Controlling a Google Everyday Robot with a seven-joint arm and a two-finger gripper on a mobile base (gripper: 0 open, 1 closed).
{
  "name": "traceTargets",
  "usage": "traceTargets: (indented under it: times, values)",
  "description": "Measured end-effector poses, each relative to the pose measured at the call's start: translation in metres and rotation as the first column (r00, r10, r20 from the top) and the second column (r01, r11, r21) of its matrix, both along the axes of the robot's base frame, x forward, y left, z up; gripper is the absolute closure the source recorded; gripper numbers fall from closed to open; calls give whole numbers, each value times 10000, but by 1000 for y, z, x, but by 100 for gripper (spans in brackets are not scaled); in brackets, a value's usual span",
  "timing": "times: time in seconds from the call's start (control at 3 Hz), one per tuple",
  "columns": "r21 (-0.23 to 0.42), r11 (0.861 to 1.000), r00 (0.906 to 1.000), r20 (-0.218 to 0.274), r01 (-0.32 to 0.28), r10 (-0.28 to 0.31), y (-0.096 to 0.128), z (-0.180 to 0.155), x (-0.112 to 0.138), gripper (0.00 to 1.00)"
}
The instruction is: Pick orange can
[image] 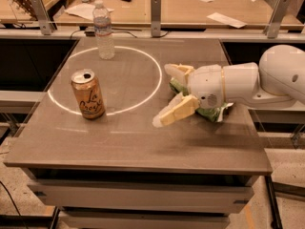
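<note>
The orange can (pixel 88 94) stands upright on the left part of the grey table (pixel 133 142), on the white circle's edge; it is tan-orange with dark cursive lettering and a silver top. My gripper (pixel 162 95) reaches in from the right on a white arm, well to the right of the can and apart from it. Its two cream fingers (pixel 174 112) are spread wide and hold nothing.
A clear plastic water bottle (pixel 103 30) stands at the table's back left. A green-and-white snack bag (pixel 209 112) lies under and behind my wrist. A white circle (pixel 147 94) is marked on the tabletop. A wooden bench with papers runs behind.
</note>
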State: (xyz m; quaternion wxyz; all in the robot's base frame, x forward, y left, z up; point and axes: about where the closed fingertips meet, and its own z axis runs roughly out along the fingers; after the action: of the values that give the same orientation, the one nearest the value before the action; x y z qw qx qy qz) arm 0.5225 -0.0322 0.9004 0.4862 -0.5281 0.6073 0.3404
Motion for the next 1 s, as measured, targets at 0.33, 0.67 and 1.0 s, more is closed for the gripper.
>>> traceTargets:
  times: [0.33,0.67,1.0]
  values:
    - [-127,9999,9994,-333,84,-88,17,-12,11,0]
    - [132,9990,9986,-305,-427,431,39,-16,15,0]
    - [396,9948,9955,-55,-941,944,62,-14,18,0]
